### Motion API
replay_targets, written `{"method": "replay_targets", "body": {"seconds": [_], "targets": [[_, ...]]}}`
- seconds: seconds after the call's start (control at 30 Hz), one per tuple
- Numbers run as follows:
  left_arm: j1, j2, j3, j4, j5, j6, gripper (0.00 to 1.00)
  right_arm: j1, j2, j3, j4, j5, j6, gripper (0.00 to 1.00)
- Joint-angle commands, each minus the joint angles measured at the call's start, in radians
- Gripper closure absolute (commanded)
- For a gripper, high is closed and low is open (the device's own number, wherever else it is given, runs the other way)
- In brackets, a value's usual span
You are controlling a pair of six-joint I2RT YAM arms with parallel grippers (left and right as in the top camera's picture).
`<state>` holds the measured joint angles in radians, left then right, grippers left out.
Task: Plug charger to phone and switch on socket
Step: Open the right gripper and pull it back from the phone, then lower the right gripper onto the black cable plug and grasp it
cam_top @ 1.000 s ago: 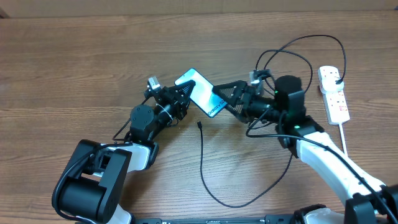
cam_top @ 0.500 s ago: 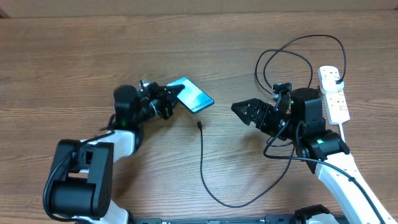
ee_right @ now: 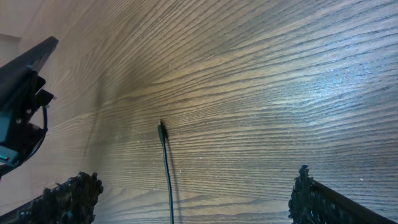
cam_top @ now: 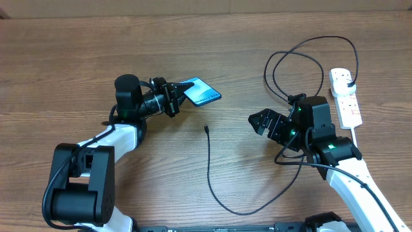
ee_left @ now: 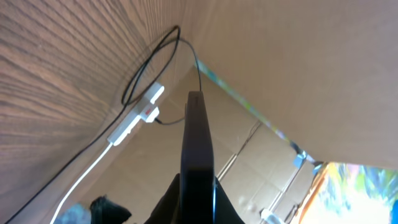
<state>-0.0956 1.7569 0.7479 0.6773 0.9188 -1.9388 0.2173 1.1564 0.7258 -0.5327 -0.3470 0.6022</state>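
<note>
My left gripper [cam_top: 172, 98] is shut on the phone [cam_top: 201, 92] and holds it by its left end, tilted above the table. In the left wrist view the phone [ee_left: 198, 124] shows edge-on between the fingers [ee_left: 198, 190]. My right gripper [cam_top: 261, 121] is open and empty, to the right of the charger's connector tip [cam_top: 206, 129], which lies on the table. In the right wrist view the tip [ee_right: 161, 127] lies ahead of the open fingers [ee_right: 189, 205], and the phone [ee_right: 25, 62] is at the far left. The socket [cam_top: 346, 98] lies at the far right with the black plug [cam_top: 349, 82] in it.
The black cable [cam_top: 222, 203] runs from the tip toward the front edge, curves right under my right arm and loops behind it to the socket. The thick white cord [cam_top: 355, 138] trails from the socket toward the front. The socket also shows in the left wrist view [ee_left: 138, 115].
My right gripper has let go of the phone and drawn back to the right. My left arm has swung left, keeping the phone.
</note>
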Motion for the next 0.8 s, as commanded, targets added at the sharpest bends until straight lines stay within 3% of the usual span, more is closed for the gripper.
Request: {"method": "replay_targets", "body": {"seconds": [0.0, 0.23, 0.77], "targets": [[0.03, 0.041, 0.035, 0.022, 0.176, -0.017, 0.96, -0.002, -0.014, 0.001, 0.003, 0.017, -0.009, 0.0], [0.034, 0.113, 0.035, 0.062, 0.292, -0.013, 0.96, -0.002, -0.014, 0.001, 0.003, 0.017, -0.009, 0.0], [0.034, 0.113, 0.035, 0.068, 0.306, -0.013, 0.96, -0.002, -0.014, 0.001, 0.003, 0.017, -0.009, 0.0]]}}
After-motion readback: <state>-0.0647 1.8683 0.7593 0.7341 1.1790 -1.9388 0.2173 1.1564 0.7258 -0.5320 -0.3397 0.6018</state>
